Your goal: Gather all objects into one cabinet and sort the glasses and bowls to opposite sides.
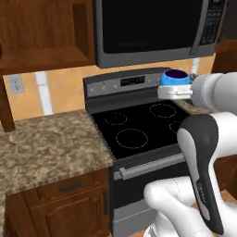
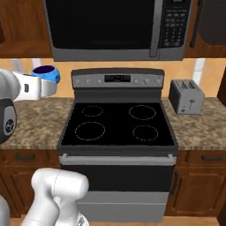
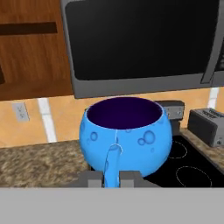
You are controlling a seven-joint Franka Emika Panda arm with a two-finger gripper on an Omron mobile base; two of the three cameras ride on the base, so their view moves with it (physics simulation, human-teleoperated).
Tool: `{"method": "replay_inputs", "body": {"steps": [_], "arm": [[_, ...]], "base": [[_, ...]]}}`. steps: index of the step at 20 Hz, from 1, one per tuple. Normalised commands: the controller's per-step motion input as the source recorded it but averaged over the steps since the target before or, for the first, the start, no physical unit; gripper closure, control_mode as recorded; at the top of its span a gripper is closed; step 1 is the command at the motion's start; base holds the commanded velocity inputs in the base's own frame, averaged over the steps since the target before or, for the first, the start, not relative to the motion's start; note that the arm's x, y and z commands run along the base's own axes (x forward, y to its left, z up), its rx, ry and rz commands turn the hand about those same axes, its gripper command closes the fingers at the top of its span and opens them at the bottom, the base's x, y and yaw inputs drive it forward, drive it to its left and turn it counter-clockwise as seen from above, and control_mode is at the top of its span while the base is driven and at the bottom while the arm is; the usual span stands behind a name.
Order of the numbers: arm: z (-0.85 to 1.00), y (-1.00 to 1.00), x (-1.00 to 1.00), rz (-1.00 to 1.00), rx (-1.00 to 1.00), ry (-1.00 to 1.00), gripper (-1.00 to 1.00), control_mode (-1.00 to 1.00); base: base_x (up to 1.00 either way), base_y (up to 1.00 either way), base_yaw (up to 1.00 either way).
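Note:
My gripper [image 3: 111, 177] is shut on the handle of a bright blue mug [image 3: 126, 134] with a dark inside, one of the glasses. I hold it upright in the air. From the left base view, the mug [image 1: 176, 77] and gripper [image 1: 175, 91] hang over the back right of the stove. In the right base view the mug [image 2: 47, 75] hovers left of the stove's back panel. The reddish-brown wall cabinet [image 1: 44, 34] hangs at the upper left with its inside showing; the hand view has the cabinet [image 3: 30, 52] left of the microwave. The bowls are out of view.
A black glass-top stove [image 2: 118, 124] stands below a microwave [image 2: 115, 27]. Granite counter [image 1: 44, 146] runs to the stove's left over low drawer cabinets [image 1: 65, 196]. A grey toaster [image 2: 186, 96] sits on the counter to the stove's right.

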Motion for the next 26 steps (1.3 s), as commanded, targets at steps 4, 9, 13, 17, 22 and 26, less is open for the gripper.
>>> {"method": "replay_inputs", "body": {"steps": [4,9,13,17,22,26], "arm": [[0.00,0.00,0.00,0.00,0.00,0.00,1.00,1.00],[0.00,0.00,0.00,0.00,0.00,0.00,1.00,1.00],[0.00,0.00,0.00,0.00,0.00,0.00,1.00,1.00],[0.00,0.00,0.00,0.00,0.00,0.00,1.00,1.00],[0.00,0.00,0.00,0.00,0.00,0.00,1.00,1.00],[0.00,0.00,0.00,0.00,0.00,0.00,1.00,1.00]], "base": [[0.00,-0.54,-0.59],[0.00,-0.53,-0.72],[0.00,-0.52,-0.79],[0.00,-0.58,-0.80],[0.00,-0.41,-0.85],[0.00,-0.33,-0.88]]}}
